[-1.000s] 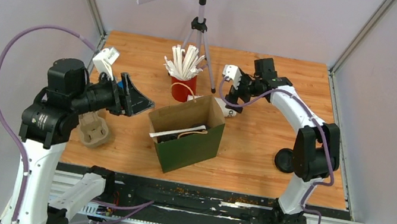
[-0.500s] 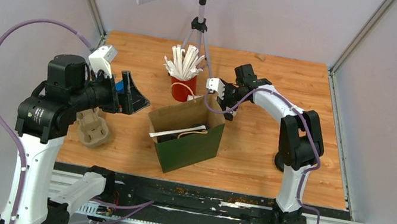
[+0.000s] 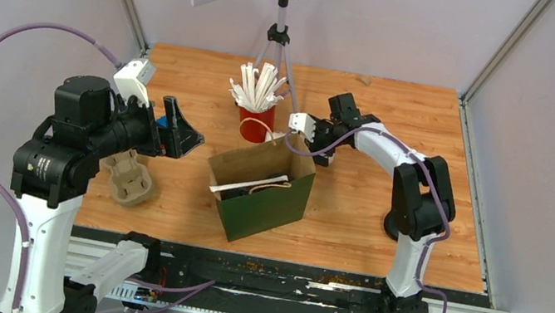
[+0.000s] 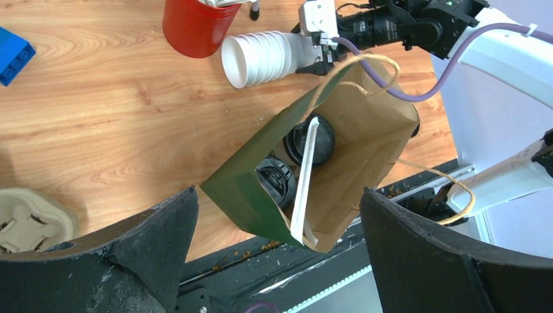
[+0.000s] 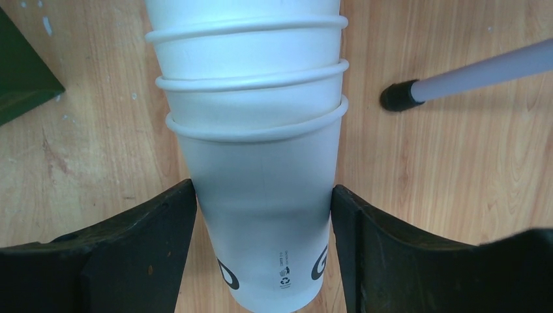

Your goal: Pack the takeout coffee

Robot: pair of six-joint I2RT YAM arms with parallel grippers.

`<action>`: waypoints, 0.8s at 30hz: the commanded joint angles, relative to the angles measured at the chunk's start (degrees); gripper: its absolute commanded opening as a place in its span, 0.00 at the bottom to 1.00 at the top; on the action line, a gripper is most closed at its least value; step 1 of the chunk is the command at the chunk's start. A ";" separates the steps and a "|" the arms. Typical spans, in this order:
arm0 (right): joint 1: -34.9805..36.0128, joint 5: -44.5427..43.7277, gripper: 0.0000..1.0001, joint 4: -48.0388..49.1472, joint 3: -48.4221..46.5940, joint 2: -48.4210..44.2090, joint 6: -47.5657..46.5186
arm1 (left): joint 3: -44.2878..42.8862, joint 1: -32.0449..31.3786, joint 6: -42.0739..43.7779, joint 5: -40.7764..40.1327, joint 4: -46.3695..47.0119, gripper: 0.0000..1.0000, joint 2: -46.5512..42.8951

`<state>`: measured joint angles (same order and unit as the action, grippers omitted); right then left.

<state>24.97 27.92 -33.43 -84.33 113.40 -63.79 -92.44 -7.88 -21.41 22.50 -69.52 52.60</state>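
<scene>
Two arms flank an open green bag (image 3: 263, 200).
Left gripper (image 3: 182, 126) gapes beside it; right gripper (image 3: 311, 147) sits behind it.

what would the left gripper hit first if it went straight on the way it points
The left gripper would most likely meet the open green paper bag, near its rim; depth is unclear.

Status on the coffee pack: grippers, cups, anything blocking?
Left gripper open, above the bag. Right gripper straddles the lying cup stack, grip unconfirmed. Black lids and straw inside bag. Tripod leg nearby.
</scene>
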 commanded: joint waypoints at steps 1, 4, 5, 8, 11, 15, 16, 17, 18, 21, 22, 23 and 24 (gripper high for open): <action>-2.12 -4.07 0.69 -1.01 4.07 -4.10 -2.65 | -1.77 -0.12 0.75 -1.39 0.45 1.00 -0.19; -4.80 -3.59 0.68 -1.32 6.26 -6.48 -1.20 | -2.02 -0.12 0.91 -2.39 0.23 1.00 -0.64; -5.72 -3.50 0.68 -1.40 7.11 -7.42 -1.01 | -2.11 -0.12 0.99 -2.45 0.30 1.00 -0.80; -8.70 -3.77 0.69 -1.55 10.21 -10.63 -0.62 | -2.13 -0.16 0.72 -2.25 0.65 1.00 -1.11; -12.75 -3.32 0.69 -2.14 12.65 -13.38 -0.67 | -2.10 -0.12 0.67 -1.86 0.71 1.00 -1.15; -16.69 -2.33 0.69 -0.78 16.25 -17.33 -1.81 | -1.64 -0.13 0.61 -1.36 0.85 1.00 -1.23; -17.52 -2.28 0.70 -0.23 17.01 -18.05 -1.92 | -1.48 -0.12 0.57 -1.32 0.95 1.00 -1.25; -18.29 -2.05 0.70 0.13 17.51 -18.60 -2.24 | -1.39 -0.07 0.44 -1.25 1.09 1.00 -1.32; -18.90 -1.71 0.70 0.19 17.69 -18.98 -2.34 | -1.28 -0.11 0.31 -1.24 1.10 1.00 -1.29; -19.29 0.22 0.71 0.69 17.63 -19.64 -3.47 | -0.40 -0.12 -0.22 -0.84 1.63 1.00 -1.71; -19.27 1.28 0.71 0.99 17.52 -19.70 -3.38 | 0.22 -0.12 -0.54 -0.76 1.92 1.00 -2.05; -19.15 1.95 0.72 1.09 17.21 -19.57 -3.20 | 0.84 -0.14 -0.87 -0.65 2.33 1.00 -2.37; -19.03 2.31 0.73 1.15 16.82 -19.35 -2.44 | 1.34 -0.12 -1.28 -0.46 2.65 1.00 -2.63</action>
<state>5.37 25.23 -34.59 -66.63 96.23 -65.25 -92.27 -7.88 -21.74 20.91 -69.34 51.33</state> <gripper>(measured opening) 0.716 0.998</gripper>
